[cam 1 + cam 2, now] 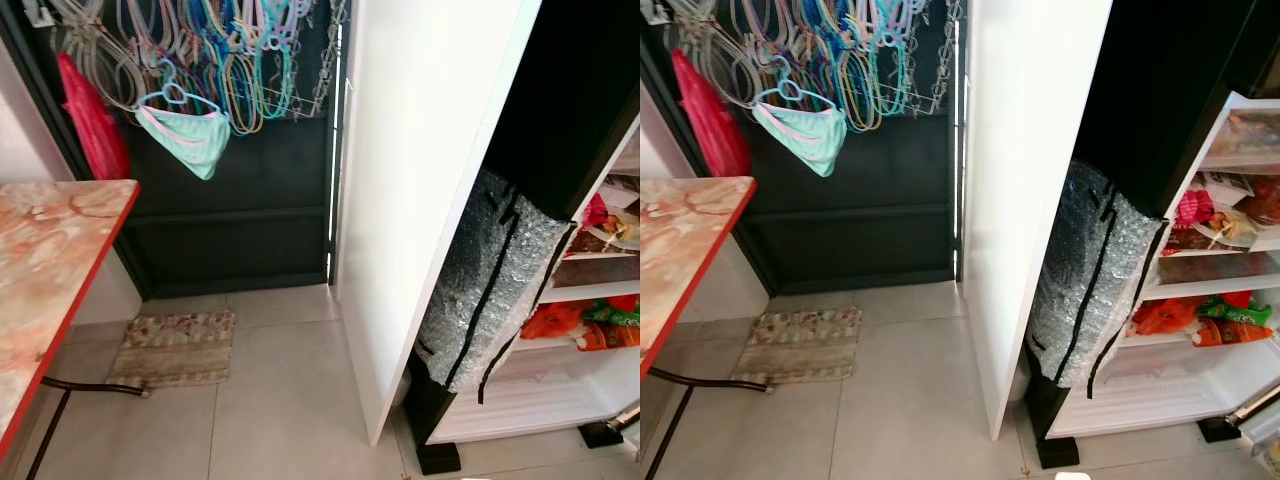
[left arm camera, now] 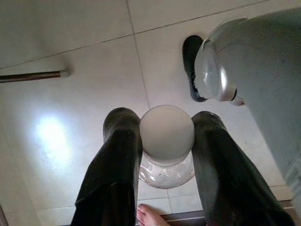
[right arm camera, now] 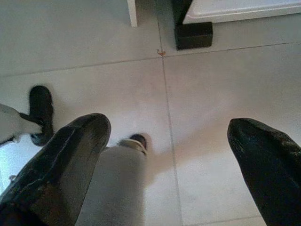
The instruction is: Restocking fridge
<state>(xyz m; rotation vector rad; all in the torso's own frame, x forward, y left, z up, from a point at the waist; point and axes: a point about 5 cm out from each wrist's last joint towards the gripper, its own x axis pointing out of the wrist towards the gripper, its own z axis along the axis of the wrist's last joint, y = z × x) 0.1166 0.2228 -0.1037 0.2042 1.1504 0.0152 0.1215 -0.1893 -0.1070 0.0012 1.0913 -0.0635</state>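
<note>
Left fingers [image 2: 120, 155] clamped on either side of a clear glass jar with a round white ribbed lid [image 2: 167, 134], lid end facing the wrist camera, glass body pointing down at the pale tiled floor [image 2: 84, 84]. Jar long axis roughly in line with the fingers, near vertical. Right fingers [image 3: 75, 146] spread wide, nothing between them, hanging over floor tiles just short of the fridge's black foot [image 3: 193, 34].

Open fridge [image 1: 1240, 330] at the right edge of the head views, white door [image 1: 420, 180] swung out toward the camera, silver bubble-wrap padding with black straps [image 1: 1090, 290] draped on the dark fridge body edge. White shelves [image 1: 1210, 285] already loaded: red and orange packets [image 1: 1170, 315], a green packet [image 1: 1235, 310], more packs above. Bottom shelf area looks freest, a judgement only.

Key relation: fridge lies to the right and forward of the robot, jar in the left arm, so the loaded arm is the farther one. Likely needs a turn or step right before lifting the jar, keeping upright axis, clear of the door edge and padding.

Off to the left: marbled orange counter with a red edge [image 1: 50, 270], patterned floor mat [image 1: 175, 345], plastic hangers on a dark panel [image 1: 230, 60]. Bare foot of a person [image 2: 150, 217] near the left fingers.
</note>
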